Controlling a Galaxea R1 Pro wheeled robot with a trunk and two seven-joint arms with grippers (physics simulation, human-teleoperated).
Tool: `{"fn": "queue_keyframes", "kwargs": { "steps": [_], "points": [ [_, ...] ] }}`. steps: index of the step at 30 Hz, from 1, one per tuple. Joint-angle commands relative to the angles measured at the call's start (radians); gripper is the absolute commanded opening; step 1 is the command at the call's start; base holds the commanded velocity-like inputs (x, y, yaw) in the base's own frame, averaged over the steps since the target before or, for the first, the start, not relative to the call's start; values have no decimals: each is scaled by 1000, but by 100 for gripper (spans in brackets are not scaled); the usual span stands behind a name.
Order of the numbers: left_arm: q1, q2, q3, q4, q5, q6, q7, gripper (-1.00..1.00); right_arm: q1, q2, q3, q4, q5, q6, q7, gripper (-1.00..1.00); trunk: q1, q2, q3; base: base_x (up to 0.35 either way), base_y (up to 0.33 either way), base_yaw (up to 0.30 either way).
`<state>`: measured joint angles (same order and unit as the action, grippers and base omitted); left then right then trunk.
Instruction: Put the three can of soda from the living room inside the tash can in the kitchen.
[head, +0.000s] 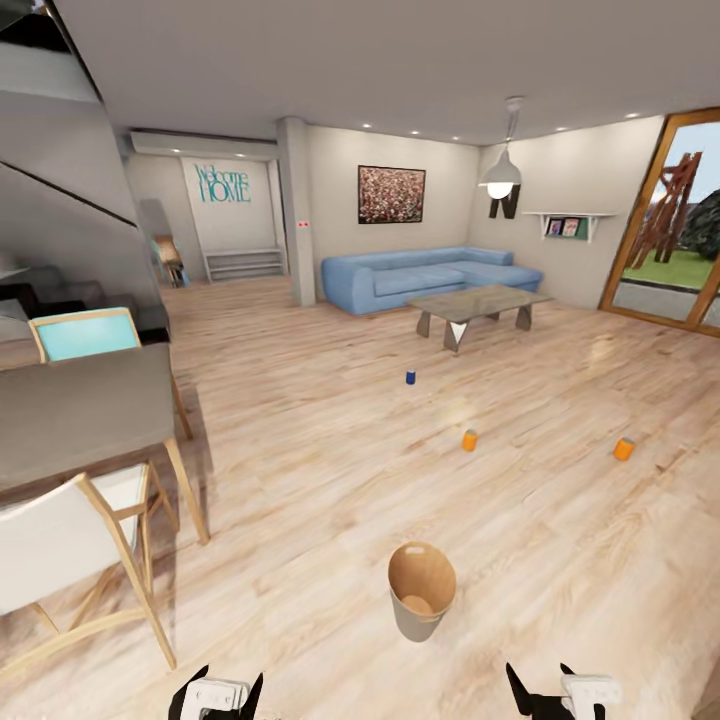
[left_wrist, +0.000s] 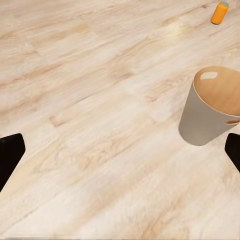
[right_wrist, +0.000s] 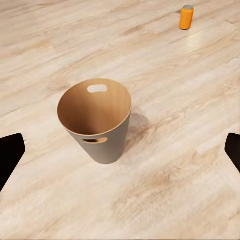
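The wooden floor (head: 330, 470) runs back to a blue corner sofa (head: 425, 277) against the far wall, with a coffee table (head: 478, 312) just in front of it. A grey dining table (head: 80, 415) with 2 chairs (head: 70, 560) stands along the floor's left side. The trash can (head: 421, 590) stands upright on bare floor near the robot, between the 2 arms, its tan inside showing nothing in it. The 3 soda cans stand well apart on the open floor beyond it: the blue can (head: 410, 377) nearest the coffee table, an orange can (head: 469, 440) closer in, another orange can (head: 624, 449) toward the floor's right side. The left gripper (head: 216, 692) and right gripper (head: 556, 690) hang spread wide, grasping nothing.
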<state>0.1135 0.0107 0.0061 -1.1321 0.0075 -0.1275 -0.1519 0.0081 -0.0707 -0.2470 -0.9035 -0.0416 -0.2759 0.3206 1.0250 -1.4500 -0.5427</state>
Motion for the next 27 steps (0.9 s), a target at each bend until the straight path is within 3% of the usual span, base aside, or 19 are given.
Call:
{"fn": "queue_keyframes", "kwargs": {
  "steps": [1,11,27],
  "points": [
    [0,0,0,0,0,0,0,100,0,0,0,0,0,0,0,100,0,0,0,28,-137,237],
    [0,0,0,0,-1,2,-1,100,0,0,0,0,0,0,0,100,0,0,0,75,-215,233],
    [0,0,0,1,0,2,-1,100,0,-5,3,0,0,1,0,100,0,0,0,97,-278,20]
  ]
}}
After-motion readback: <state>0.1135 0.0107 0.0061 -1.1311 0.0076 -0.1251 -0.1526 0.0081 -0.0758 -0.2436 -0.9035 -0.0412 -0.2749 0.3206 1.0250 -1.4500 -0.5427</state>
